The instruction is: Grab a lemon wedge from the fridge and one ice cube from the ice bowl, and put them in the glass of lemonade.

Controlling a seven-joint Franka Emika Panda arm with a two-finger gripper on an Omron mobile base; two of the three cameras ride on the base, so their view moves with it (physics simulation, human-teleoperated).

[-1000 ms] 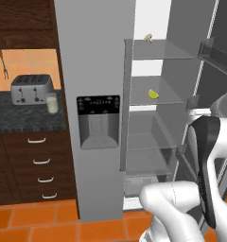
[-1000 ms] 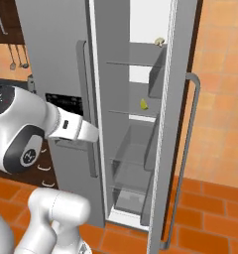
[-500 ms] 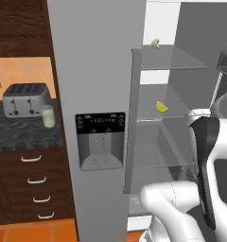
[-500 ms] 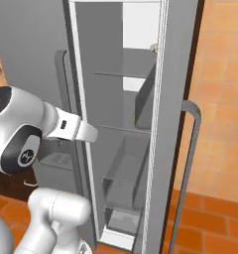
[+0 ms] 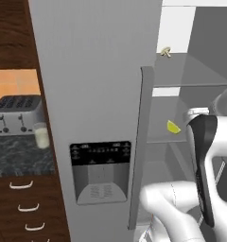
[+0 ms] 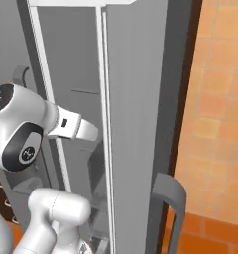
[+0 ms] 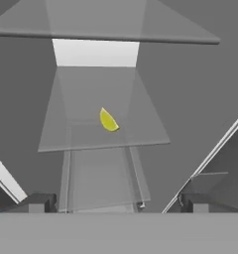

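Nearby, toaster (image 5: 17, 115), mushroom (image 5: 166, 51), lemon wedge (image 7: 108, 120)

Kitchen bits beside the open door

A silver toaster (image 5: 17, 115) stands on the dark speckled tabletop (image 5: 21, 160), above wooden drawers (image 5: 28, 210); a small tan mushroom-shaped item (image 5: 166, 51) lies on an upper glass shelf (image 5: 191, 75).

— On the middle glass shelf (image 7: 66, 134) of the fridge (image 5: 96, 71)?
— One lemon wedge (image 7: 108, 120), near the centre.
— Upper shelf (image 5: 191, 78)?
— A small tan mushroom-shaped item (image 5: 166, 51) at the back.
— Dark counter (image 5: 21, 158)?
— Silver toaster (image 5: 17, 115), glass of lemonade (image 5: 40, 135) just beside.
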